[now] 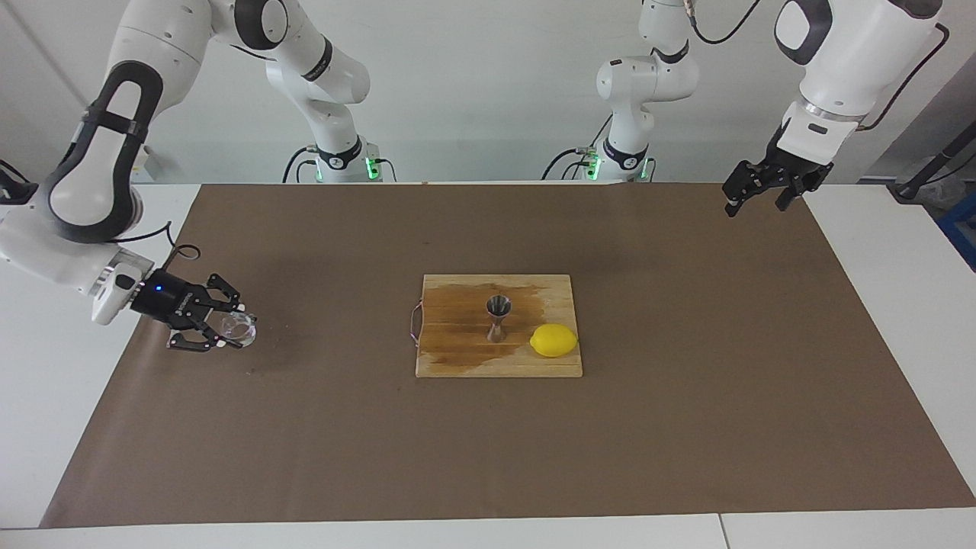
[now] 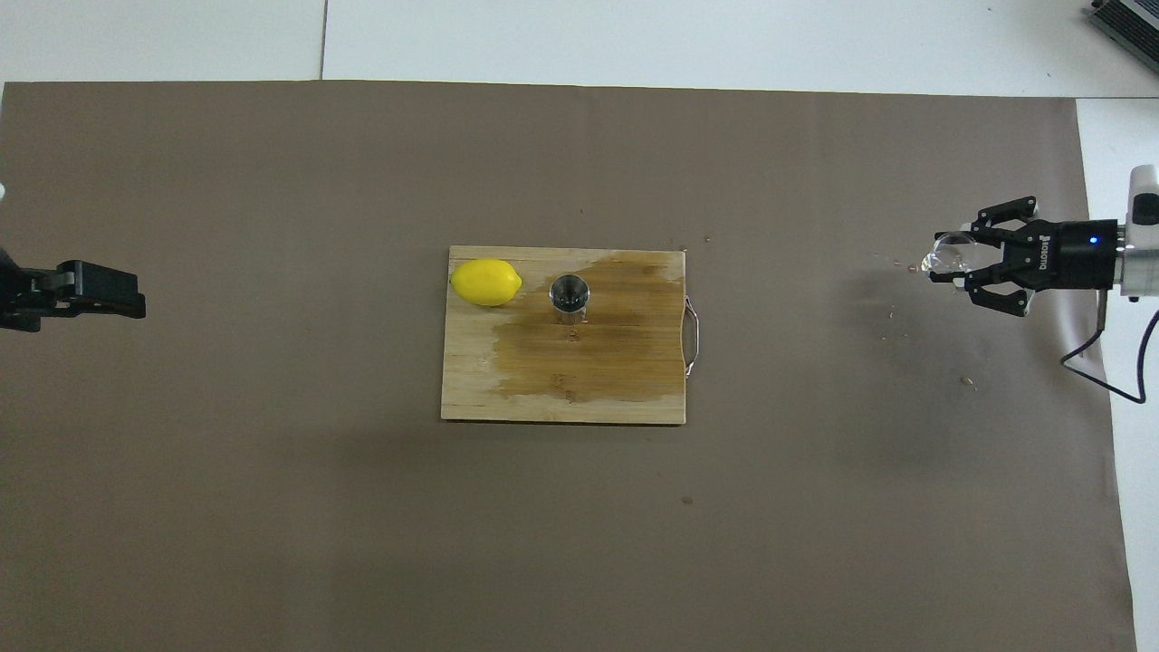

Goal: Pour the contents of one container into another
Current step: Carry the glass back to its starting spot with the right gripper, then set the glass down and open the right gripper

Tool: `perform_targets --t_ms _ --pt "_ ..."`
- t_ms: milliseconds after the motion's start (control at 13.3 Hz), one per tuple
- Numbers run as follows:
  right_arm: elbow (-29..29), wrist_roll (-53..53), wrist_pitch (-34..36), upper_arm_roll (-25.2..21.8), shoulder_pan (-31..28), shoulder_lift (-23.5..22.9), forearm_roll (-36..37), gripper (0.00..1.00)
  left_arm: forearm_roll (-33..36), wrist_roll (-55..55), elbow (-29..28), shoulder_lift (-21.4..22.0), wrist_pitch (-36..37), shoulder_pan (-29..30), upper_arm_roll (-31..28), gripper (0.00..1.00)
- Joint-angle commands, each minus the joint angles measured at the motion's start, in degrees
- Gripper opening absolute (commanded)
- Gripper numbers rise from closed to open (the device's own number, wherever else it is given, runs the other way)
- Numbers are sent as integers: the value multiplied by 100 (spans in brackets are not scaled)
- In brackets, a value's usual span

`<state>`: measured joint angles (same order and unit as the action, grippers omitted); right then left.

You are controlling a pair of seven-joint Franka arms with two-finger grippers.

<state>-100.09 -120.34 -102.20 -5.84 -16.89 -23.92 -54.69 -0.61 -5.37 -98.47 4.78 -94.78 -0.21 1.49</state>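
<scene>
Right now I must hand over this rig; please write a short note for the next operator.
Right claw: shut on the glass cup, low over the brown mat at the right arm's end.
Left claw: open, holding nothing, waiting raised over the mat's edge at the left arm's end.
Jigger: upright on the cutting board, beside the lemon. The board has a wet stain.
Done: cup gripped.
Left: set the cup down on the mat and let go.

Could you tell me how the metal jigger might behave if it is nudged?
The jigger stands upright on a narrow cone base, so it would probably tip easily. The cutting board beneath looks wet, so it may also slide. Tipped, it could roll toward the lemon.
</scene>
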Motion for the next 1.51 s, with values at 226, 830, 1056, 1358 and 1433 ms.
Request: perform_targets --t_ms 226,830,1056,1358,1433 --pt "-783 -1053 -387 75 -429 28 -841 0 9 123 -198 128 -75 -14 0 100" --pt "-1091 -1712 -134 84 -377 -122 -349 0 26 141 -374 207 -225 -23 0 100" --pt "-1170 -1739 -116 84 -368 -122 -349 0 18 141 -366 207 -234 -23 0 100" --pt "-1258 -1914 -186 75 -385 -122 -323 0 9 141 -366 207 -234 -14 9 100" --pt "-1258 -1949 -230 83 -394 -122 -288 0 0 141 -366 207 -234 -14 9 100"
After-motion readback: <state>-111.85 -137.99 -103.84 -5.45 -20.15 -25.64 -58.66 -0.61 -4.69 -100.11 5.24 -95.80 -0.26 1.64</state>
